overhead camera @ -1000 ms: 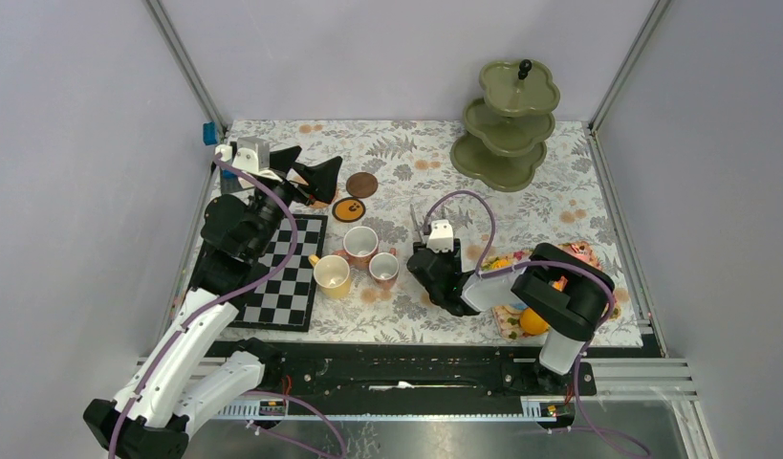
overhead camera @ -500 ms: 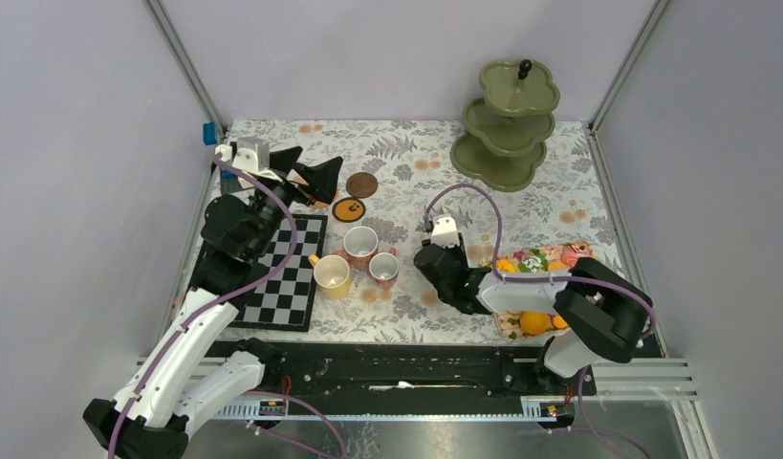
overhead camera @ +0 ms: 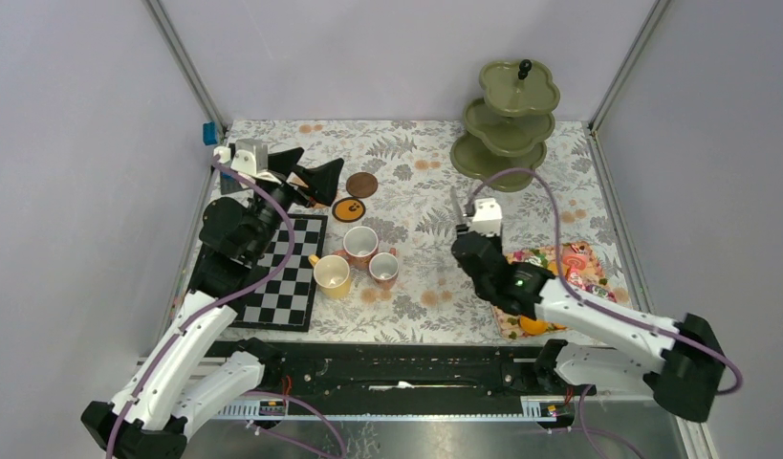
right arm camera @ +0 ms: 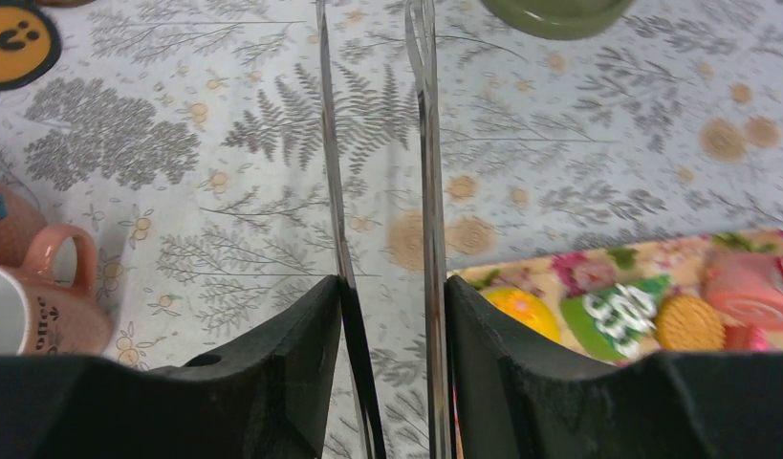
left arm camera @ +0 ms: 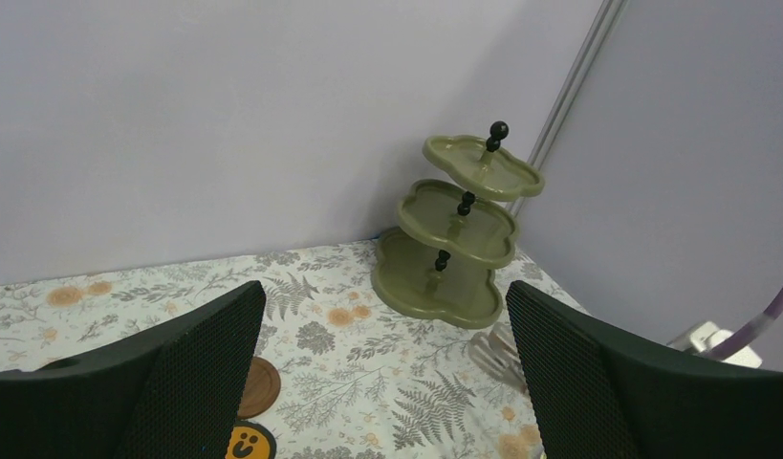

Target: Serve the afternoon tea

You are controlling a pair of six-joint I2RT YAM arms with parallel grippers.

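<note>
Top external view shows the olive stand [overhead camera: 505, 120] bare on every tier, treats [overhead camera: 559, 260] lying at the right, and mugs [overhead camera: 360, 244] clustered off the coasters [overhead camera: 361, 185], so serving has hardly begun. The right gripper [right arm camera: 387, 287] pinches metal tongs [right arm camera: 424, 143], seemingly empty. The left gripper [overhead camera: 306, 170] gapes wide, holding nothing.

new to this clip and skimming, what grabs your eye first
The olive-green three-tier stand rises at the far right corner of the floral cloth, its tiers bare. Mid-table, the right gripper pinches thin metal tongs, with three mugs to its left and colourful toy sweets to its right.
</note>
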